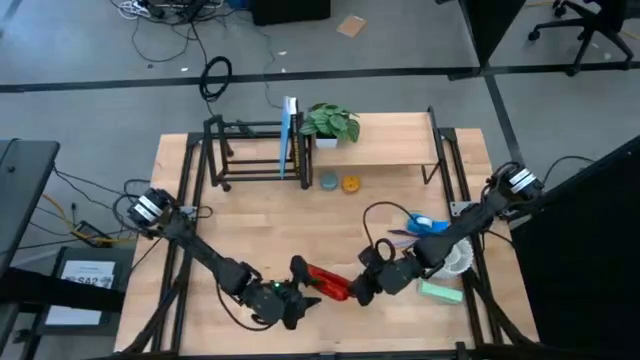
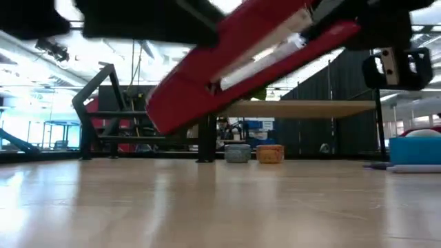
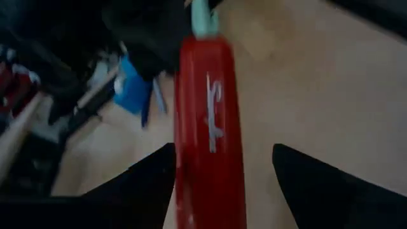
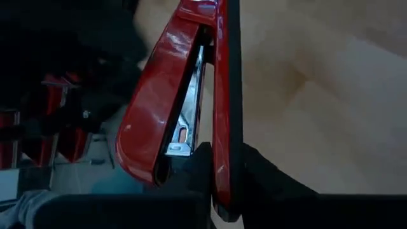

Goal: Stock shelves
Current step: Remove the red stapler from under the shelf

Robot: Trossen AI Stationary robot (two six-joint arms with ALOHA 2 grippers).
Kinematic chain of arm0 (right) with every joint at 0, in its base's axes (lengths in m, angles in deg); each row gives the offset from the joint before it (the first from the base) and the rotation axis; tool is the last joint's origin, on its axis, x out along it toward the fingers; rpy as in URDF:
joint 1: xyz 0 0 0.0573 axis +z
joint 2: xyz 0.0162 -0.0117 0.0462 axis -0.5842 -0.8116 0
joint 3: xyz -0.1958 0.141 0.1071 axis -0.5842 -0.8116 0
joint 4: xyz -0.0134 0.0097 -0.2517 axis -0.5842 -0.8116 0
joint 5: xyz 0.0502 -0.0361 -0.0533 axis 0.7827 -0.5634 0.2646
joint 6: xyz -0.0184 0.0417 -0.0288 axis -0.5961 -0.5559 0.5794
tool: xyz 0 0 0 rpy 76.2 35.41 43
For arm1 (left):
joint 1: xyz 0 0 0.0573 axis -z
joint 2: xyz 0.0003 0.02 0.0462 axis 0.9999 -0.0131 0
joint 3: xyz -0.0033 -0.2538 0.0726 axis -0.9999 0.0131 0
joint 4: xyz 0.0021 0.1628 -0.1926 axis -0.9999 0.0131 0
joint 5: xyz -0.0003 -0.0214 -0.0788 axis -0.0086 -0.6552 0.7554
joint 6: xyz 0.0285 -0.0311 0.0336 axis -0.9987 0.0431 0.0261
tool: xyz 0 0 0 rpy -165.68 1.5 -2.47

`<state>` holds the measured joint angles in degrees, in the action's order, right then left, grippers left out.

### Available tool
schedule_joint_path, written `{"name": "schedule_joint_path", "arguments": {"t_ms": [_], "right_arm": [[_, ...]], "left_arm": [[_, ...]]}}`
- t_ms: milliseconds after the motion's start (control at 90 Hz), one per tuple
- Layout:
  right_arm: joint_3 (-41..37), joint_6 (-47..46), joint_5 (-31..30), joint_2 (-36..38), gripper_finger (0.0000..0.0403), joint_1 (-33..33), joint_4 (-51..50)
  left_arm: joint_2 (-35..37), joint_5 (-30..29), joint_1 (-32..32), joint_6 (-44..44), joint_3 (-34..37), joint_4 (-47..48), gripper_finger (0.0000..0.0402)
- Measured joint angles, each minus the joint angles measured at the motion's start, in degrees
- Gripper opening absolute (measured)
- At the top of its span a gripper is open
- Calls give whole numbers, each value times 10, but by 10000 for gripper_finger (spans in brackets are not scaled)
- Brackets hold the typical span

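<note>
Two grippers meet at the near-centre of the table, at a glossy red stapler (image 1: 328, 282) held tilted above the wooden tabletop (image 2: 220, 207). Right gripper (image 1: 367, 287): fingers clamped on one end of the stapler. Left gripper (image 1: 300, 291): fingers spread, one on each side of the stapler's other end; contact cannot be confirmed. Plank-topped stand on black legs (image 1: 400, 140) and black metal-rod rack (image 1: 245, 150) sit at the far edge, well apart from both grippers.
</note>
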<state>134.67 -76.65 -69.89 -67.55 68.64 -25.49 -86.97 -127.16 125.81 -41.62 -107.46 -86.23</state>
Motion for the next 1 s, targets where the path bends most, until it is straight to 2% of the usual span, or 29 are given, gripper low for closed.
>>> {"name": "schedule_joint_path", "arguments": {"t_ms": [122,289,356,556,811,911,1000], "right_arm": [[0,6,8,-2,15,-1,14],[0,11,7,0,15,1,23],[0,12,4,0,15,2,25],[0,23,6,0,15,4,27],[0,54,5,0,27,4,31],[0,94,2,0,52,5,35],[0,125,1,0,87,6,36]], "left_arm": [[0,-15,0,5,0,11,241],[10,-98,14,6,0,71,236],[12,-112,16,15,0,107,226],[13,-97,16,57,0,138,162],[16,-89,15,64,-2,146,162],[17,-65,14,83,-29,199,162],[17,-17,12,99,-63,265,162]]}}
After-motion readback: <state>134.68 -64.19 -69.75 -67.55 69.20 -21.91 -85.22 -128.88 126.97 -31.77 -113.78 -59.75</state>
